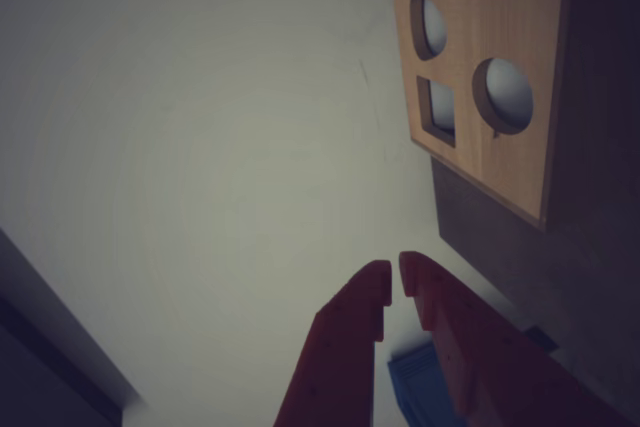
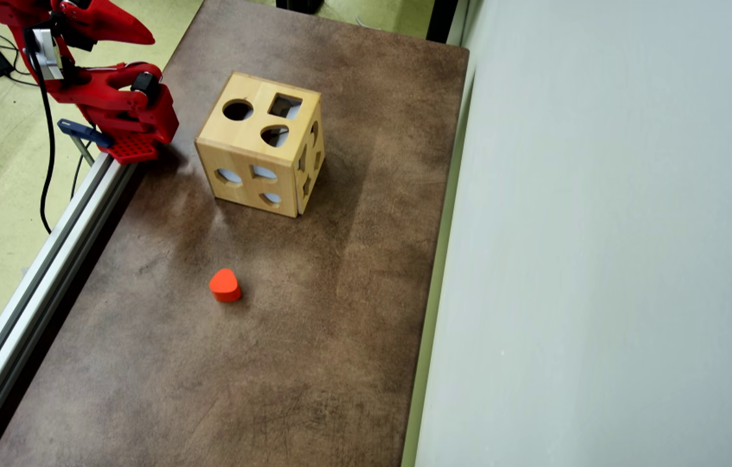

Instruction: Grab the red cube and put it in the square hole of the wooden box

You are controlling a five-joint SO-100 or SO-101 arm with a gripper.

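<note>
**Red block lying free on the table, gripper empty**

In the overhead view, a small red-orange block [image 2: 225, 285] is seen lying on the brown table [image 2: 340, 324], at about 6 o'clock from the wooden box [image 2: 261, 144] and well apart from it. Its outline is rounded on one side and drawn to a blunt point on the other, closer to a heart or teardrop than to a cube. Nothing is touching it.

The box is shown as a light wooden cube with cut-outs on its faces; on the top face a round hole, a square hole [image 2: 285, 106] and a rounded one are seen. In the wrist view the same box [image 1: 480, 77] is found at 1 o'clock.

The red arm [image 2: 106, 97] is folded at the table's edge, at 9 o'clock from the box. In the wrist view the gripper [image 1: 396, 282] is seen with its fingertips nearly pressed together, only a narrow slit being left between them; nothing is held or touched.
</note>
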